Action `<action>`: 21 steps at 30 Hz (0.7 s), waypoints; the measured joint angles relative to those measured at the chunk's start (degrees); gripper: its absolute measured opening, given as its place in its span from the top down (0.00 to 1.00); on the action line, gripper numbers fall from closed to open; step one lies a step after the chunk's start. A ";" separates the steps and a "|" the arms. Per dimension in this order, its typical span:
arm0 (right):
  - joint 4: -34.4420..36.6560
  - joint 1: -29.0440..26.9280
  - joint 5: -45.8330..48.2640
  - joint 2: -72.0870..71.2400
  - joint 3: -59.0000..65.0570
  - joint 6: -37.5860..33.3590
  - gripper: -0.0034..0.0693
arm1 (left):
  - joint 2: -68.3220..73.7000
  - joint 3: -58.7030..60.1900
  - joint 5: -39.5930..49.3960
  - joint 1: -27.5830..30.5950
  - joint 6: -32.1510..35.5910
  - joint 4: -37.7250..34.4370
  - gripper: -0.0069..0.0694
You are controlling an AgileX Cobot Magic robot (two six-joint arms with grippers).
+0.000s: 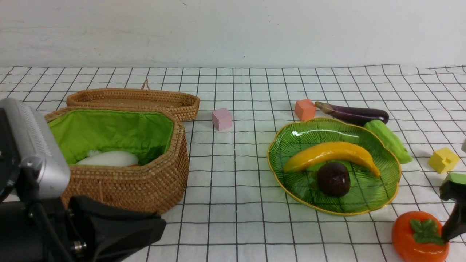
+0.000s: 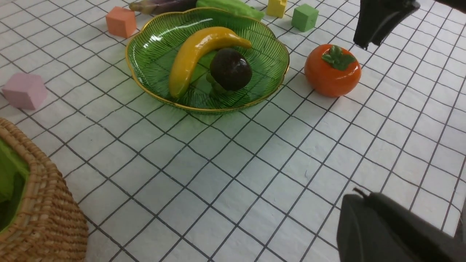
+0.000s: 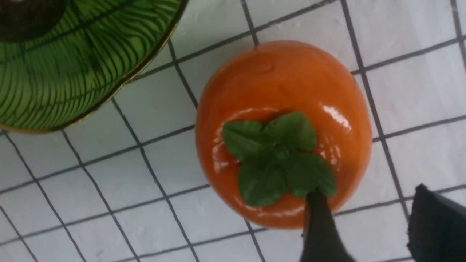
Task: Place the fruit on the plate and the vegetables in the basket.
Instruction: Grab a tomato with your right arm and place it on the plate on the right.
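Observation:
The green glass plate (image 1: pixel 386 189) holds the yellow banana (image 1: pixel 329 154) and the dark-purple mangosteen (image 1: pixel 333 179). The orange persimmon (image 1: pixel 418 238) stands on the cloth in front of and to the right of the plate. My right gripper (image 3: pixel 367 191) is open just above it; one fingertip (image 3: pixel 316 203) is over its green leaves and the other is over bare cloth beside it. The eggplant (image 1: pixel 355 113) and the cucumber (image 1: pixel 389 140) lie behind the plate. The wicker basket (image 1: pixel 145 185) holds the white radish (image 1: pixel 109 159). My left gripper (image 2: pixel 360 200) is shut and empty beside the basket.
The flat wicker lid (image 1: pixel 134 100) lies behind the basket. A pink cube (image 1: pixel 222 118), an orange cube (image 1: pixel 304 109), a yellow cube (image 1: pixel 443 160) and a green cube (image 1: pixel 455 178) sit on the checked cloth. A sliver of orange shows beside the radish.

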 joint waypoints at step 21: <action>22.38 -4.16 -10.82 10.23 4.25 -17.72 0.25 | 0.00 0.00 0.45 0.00 0.00 -0.56 0.93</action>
